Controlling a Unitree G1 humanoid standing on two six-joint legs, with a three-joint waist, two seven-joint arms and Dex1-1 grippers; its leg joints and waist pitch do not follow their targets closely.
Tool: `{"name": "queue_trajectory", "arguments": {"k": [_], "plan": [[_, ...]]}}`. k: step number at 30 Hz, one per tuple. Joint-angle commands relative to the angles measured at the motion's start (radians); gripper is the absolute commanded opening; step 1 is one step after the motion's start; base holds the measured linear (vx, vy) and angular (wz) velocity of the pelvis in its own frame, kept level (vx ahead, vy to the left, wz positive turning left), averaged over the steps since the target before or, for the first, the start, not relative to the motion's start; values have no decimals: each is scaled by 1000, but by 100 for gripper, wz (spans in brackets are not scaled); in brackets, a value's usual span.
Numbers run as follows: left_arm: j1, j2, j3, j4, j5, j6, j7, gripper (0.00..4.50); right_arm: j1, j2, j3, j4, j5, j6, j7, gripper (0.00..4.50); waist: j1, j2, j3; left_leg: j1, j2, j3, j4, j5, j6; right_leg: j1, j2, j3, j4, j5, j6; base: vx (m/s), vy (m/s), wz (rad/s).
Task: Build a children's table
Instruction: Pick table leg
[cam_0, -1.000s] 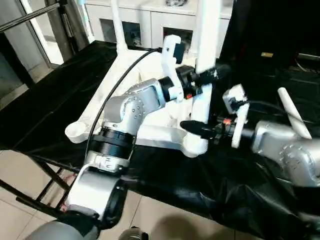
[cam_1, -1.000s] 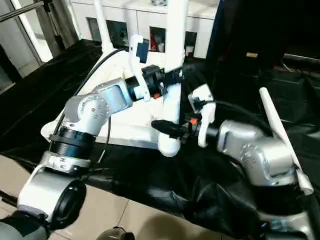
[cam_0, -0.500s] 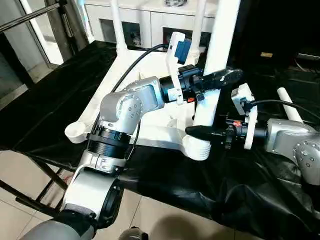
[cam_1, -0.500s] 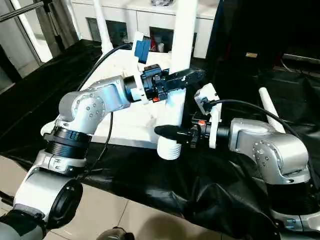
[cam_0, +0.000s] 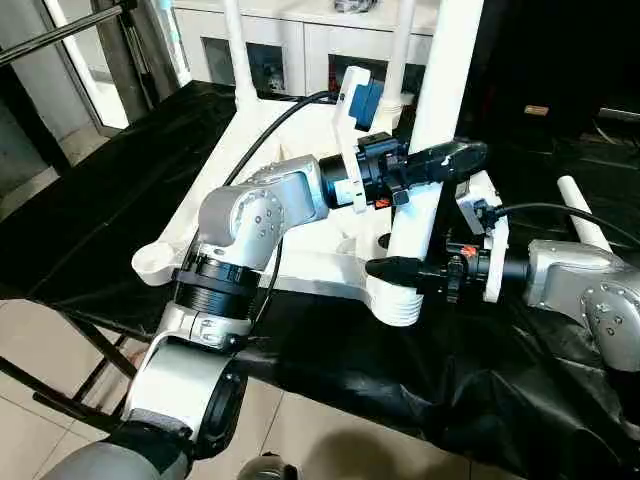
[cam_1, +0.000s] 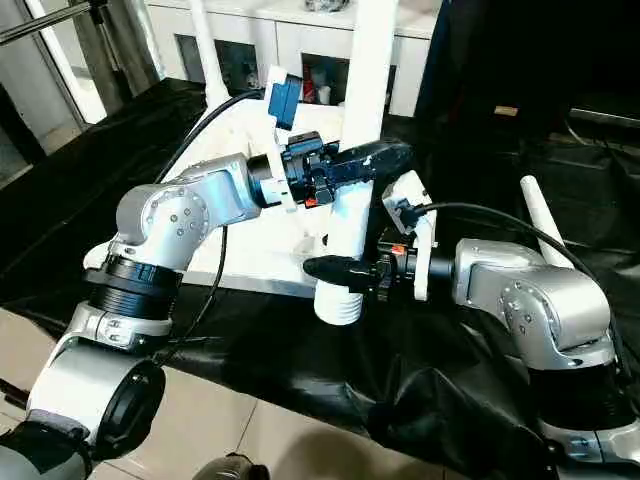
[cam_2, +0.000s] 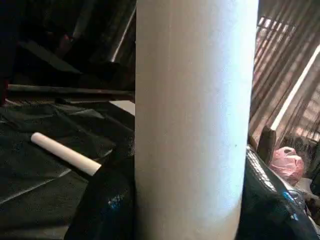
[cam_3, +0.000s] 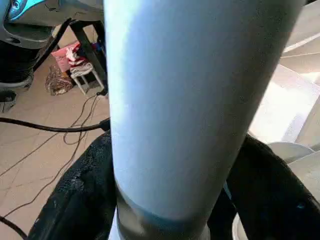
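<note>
The children's table top (cam_0: 230, 190) lies upside down on black cloth. Two white legs (cam_0: 232, 45) stand in its far corners. A third leg (cam_0: 440, 90) stands tilted slightly, its ribbed lower end at the near right corner socket (cam_0: 395, 305). My left gripper (cam_0: 455, 158) is shut on this leg at mid height, with black fingers (cam_2: 107, 200) on both sides of the tube (cam_2: 195, 115). My right gripper (cam_0: 395, 268) is shut on the same leg just above the socket, its fingers (cam_3: 80, 190) flanking the tube (cam_3: 190, 100). A loose leg (cam_0: 583, 210) lies to the right.
The near left corner socket (cam_0: 155, 265) stands open at the cloth's edge. A white glass-door cabinet (cam_0: 300, 45) stands behind the work. A metal frame (cam_0: 130, 40) rises at the far left. Tiled floor (cam_0: 60, 350) shows below the black cloth (cam_0: 100, 180).
My left gripper has turned around the leg so its fingers now point right past the tube. The leg's top has leaned right. My right gripper holds near the socket as before.
</note>
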Motion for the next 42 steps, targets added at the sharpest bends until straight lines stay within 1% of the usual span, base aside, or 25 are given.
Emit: {"name": "queue_trajectory", "arguments": {"k": [1, 3, 4, 6, 8, 9, 10, 13, 19, 22, 23, 28, 29, 30, 31, 32, 33, 36, 37, 38, 39, 40, 41, 42], "plan": [[-6, -3, 7, -36, -24, 10, -11, 183, 9, 0, 7, -3, 3, 7, -6, 289, 1, -24, -73, 22, 96, -41, -66, -64, 71, 52, -98, 65, -77, -19, -248, 0, 0, 0], [-7, -3, 9, -34, -24, 9, -12, 183, 12, 3, 6, -3, 6, 10, -7, 261, 1, -22, -73, 23, 97, -42, -66, -68, 71, 51, -98, 65, -77, -20, -249, 0, 0, 0], [-8, -3, 10, -33, -23, 8, -12, 183, 13, 5, 5, -3, 8, 11, -8, 261, 1, -23, -74, 23, 97, -41, -66, -69, 70, 51, -98, 65, -77, -17, -250, 0, 0, 0], [-11, -1, 13, -28, -21, 4, -12, 183, 16, 7, 4, -4, 9, 13, -9, 243, 1, -22, -73, 23, 97, -41, -66, -72, 68, 52, -99, 65, -78, -20, -251, 0, 0, 0], [-12, 0, 15, -26, -20, 2, -10, 183, 17, 8, 4, -4, 10, 14, -11, 217, 1, -23, -74, 23, 97, -41, -67, -72, 65, 52, -99, 65, -78, -18, -250, 0, 0, 0], [-13, 0, 16, -25, -20, 1, -9, 183, 18, 9, 3, -4, 11, 15, -11, 217, 1, -21, -74, 23, 97, -42, -67, -70, 65, 52, -98, 65, -77, -15, -250, 0, 0, 0], [-14, 0, 17, -23, -19, 0, -9, 183, 19, 10, 3, -3, 11, 15, -13, 201, 1, -22, -74, 23, 98, -42, -67, -70, 66, 51, -98, 65, -77, -11, -250, 0, 0, 0], [-17, 0, 23, -20, -19, -5, -7, 183, 22, 15, 0, 1, 12, 17, -23, 194, 1, -23, -74, 22, 96, -41, -66, -68, 66, 52, -99, 65, -76, -7, -252, 0, 0, 0], [-15, -4, 49, -22, -29, -17, 12, 183, 26, 31, -9, 5, 21, 25, -46, 192, 0, -21, -74, 23, 98, -42, -67, -70, 64, 51, -99, 65, -77, -10, -253, 0, 0, 0], [-14, -4, 52, -23, -32, -16, 14, 183, 28, 34, -9, 5, 21, 24, -49, 191, 1, -22, -74, 23, 97, -41, -67, -69, 66, 52, -99, 65, -76, -5, -254, 0, 0, 0], [-14, -3, 53, -24, -34, -15, 14, 183, 30, 36, -7, 4, 20, 22, -50, 191, 1, -20, -74, 23, 97, -42, -67, -69, 65, 52, -99, 65, -76, -4, -254, 0, 0, 0], [-16, -2, 57, -17, -22, -28, 26, 183, 32, 41, -7, 2, 16, 15, -55, 191, 1, -20, -74, 23, 97, -42, -67, -77, 59, 52, -99, 65, -77, -8, -252, 0, 0, 0], [-19, -4, 61, -12, -22, -30, 31, 218, 32, 42, -7, 2, 15, 12, -56, 191, 1, -19, -74, 23, 97, -42, -67, -77, 58, 52, -99, 65, -77, -7, -252, 0, 0, 0], [-21, -7, 66, -6, -23, -32, 34, 239, 33, 43, -7, 1, 13, 9, -57, 191, 1, -19, -74, 23, 97, -42, -68, -77, 59, 52, -99, 65, -77, -8, -252, 0, 0, 0], [-23, -9, 70, -2, -24, -30, 35, 253, 34, 43, -7, 0, 13, 7, -57, 191, 1, -19, -74, 23, 98, -42, -67, -74, 58, 51, -99, 65, -77, -3, -251, 0, 0, 0], [-23, -8, 67, -1, -20, -40, 29, 253, 35, 44, -7, -2, 13, 5, -57, 191, 1, -18, -74, 24, 97, -42, -68, -73, 58, 51, -98, 65, -76, 0, -253, 0, 0, 0], [-24, -9, 63, -1, -12, -51, 27, 271, 36, 44, -7, -4, 13, 3, -57, 191, 1, -19, -74, 22, 97, -42, -67, -72, 59, 53, -99, 64, -78, 3, -254, 0, 0, 0], [-23, -12, 47, -2, 19, -106, 23, 280, 37, 43, -5, -5, 14, -1, -57, 191, 0, -20, -75, 23, 97, -43, -68, -77, 60, 53, -99, 65, -77, 6, -248, 0, 0, 0], [-23, -15, 43, -3, 29, -124, 26, 280, 38, 43, -5, -6, 13, -2, -58, 191, 1, -19, -74, 22, 97, -43, -68, -78, 60, 53, -100, 66, -78, 2, -247, 0, 0, 0], [-23, -15, 43, -4, 30, -125, 26, 280, 38, 44, -5, -6, 13, -3, -58, 191, 1, -19, -74, 21, 97, -43, -68, -80, 61, 54, -100, 65, -79, 0, -246, 0, 0, 0], [-25, -26, 50, -7, 32, -158, 32, 280, 38, 45, -5, -6, 13, -4, -60, 191, 1, -19, -74, 21, 97, -43, -68, -82, 60, 54, -100, 65, -80, -2, -245, 0, 0, 0], [-31, -44, 71, -10, 19, -179, 48, 280, 39, 47, -6, -7, 12, -6, -61, 191, 1, -19, -74, 22, 98, -43, -68, -81, 60, 54, -99, 65, -77, 1, -245, 0, 0, 0], [-46, -74, 113, -9, -4, -209, 90, 280, 39, 50, -6, -7, 12, -8, -65, 191, 1, -18, -74, 21, 99, -43, -68, -82, 61, 54, -100, 65, -77, 6, -251, 0, 0, 0], [-59, -96, 148, -5, -26, -221, 128, 280, 40, 54, -7, -7, 13, -10, -68, 191, 1, -20, -75, 20, 100, -43, -66, -84, 59, 57, -103, 64, -75, 23, -264, 0, 0, 0]]}}
